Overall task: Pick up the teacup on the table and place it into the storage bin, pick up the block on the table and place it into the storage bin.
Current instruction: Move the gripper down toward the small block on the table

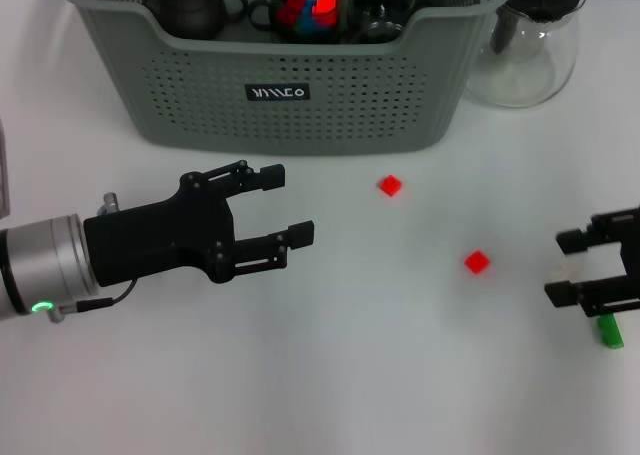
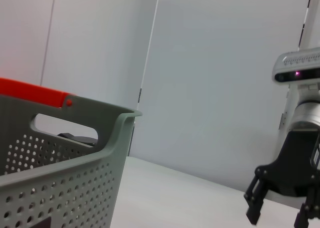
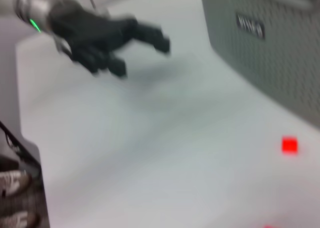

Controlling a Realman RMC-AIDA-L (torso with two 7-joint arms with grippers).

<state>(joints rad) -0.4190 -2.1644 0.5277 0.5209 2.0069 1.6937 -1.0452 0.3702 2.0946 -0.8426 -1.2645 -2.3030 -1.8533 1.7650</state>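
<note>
Two red blocks (image 1: 390, 185) (image 1: 477, 262) (perhaps cubes) lie loose.

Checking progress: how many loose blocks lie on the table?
3: one red block near the storage bin, another red block mid-table, one green block under the right gripper.

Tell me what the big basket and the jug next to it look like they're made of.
The storage bin looks like matte grey-green moulded plastic, judging by its perforated walls and cut-out handles. The jug looks like clear glass: the table shows through it, with glossy highlights and a dark lid on top.
</note>
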